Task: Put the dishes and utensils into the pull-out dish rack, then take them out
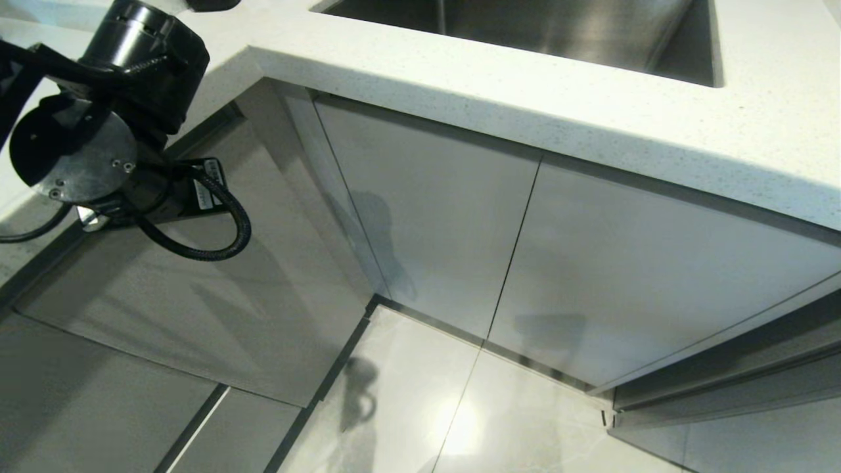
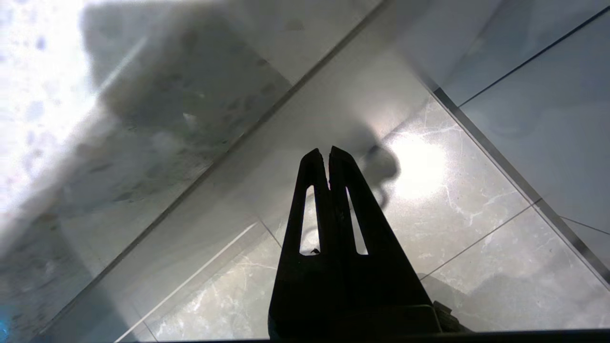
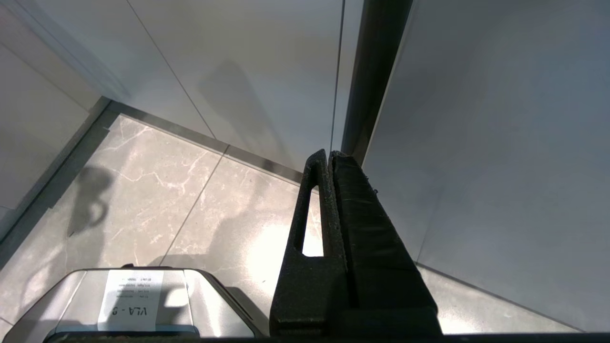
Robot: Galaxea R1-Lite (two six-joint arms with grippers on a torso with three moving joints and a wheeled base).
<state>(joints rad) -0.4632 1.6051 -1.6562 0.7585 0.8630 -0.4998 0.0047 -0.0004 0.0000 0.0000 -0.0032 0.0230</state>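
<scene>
Our left tool [image 2: 329, 153] hangs with its fingers pressed together, empty, over the marble floor [image 2: 476, 247] beside the grey cabinet fronts [image 1: 420, 223]. Our right tool [image 3: 329, 157] is likewise closed on nothing, near a cabinet corner. We see no dishes, utensils or rack in any view.

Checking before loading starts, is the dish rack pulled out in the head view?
No, the pale cabinet fronts under the white countertop sit flush and closed, and no wire rack shows.
</scene>
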